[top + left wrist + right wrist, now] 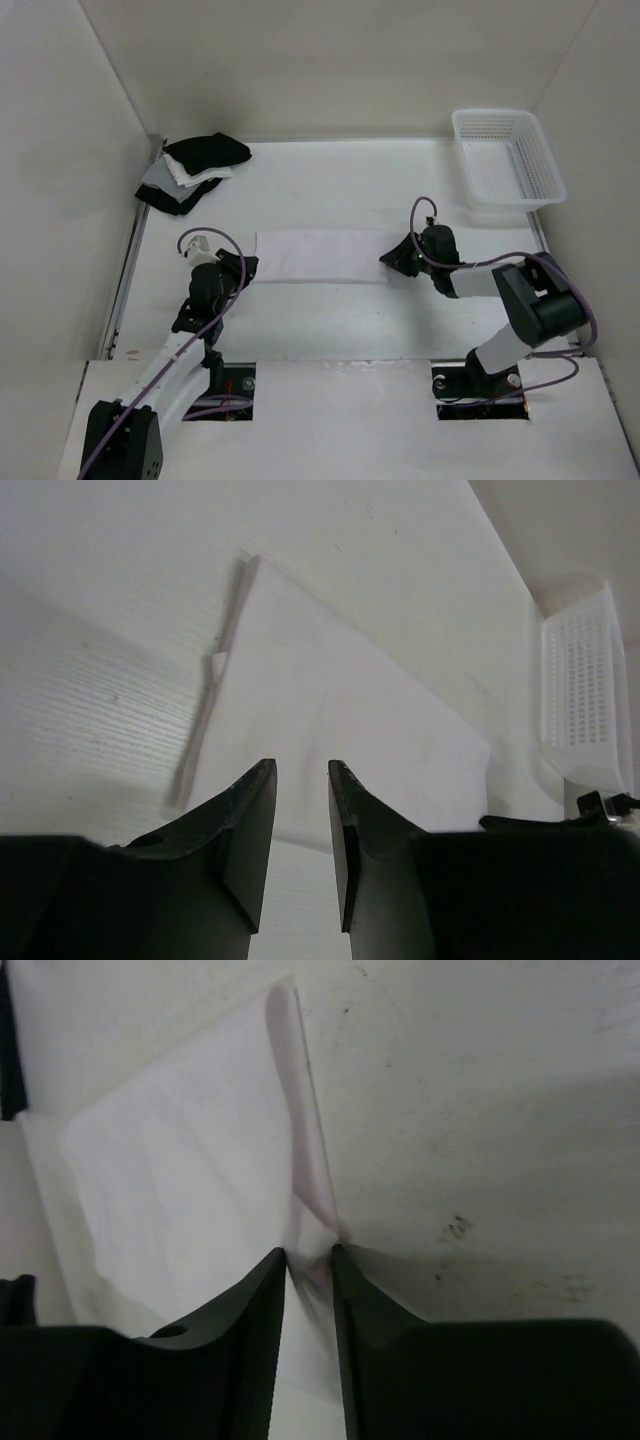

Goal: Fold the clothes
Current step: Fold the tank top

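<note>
The clothes are a white T-shirt (320,256) folded into a long flat strip across the middle of the table. My left gripper (246,268) is at the strip's left end. In the left wrist view its jaws (302,770) stand open and empty, with the shirt (340,730) lying flat just beyond the tips. At the strip's right end is my right gripper (392,258). Its jaws (308,1252) stand narrowly apart, and the shirt's (180,1180) slightly raised edge runs into the gap between them.
A pile of black, grey and white garments (192,172) lies at the back left corner. A white plastic basket (507,160) stands at the back right, and the basket (585,695) also shows in the left wrist view. White walls enclose the table.
</note>
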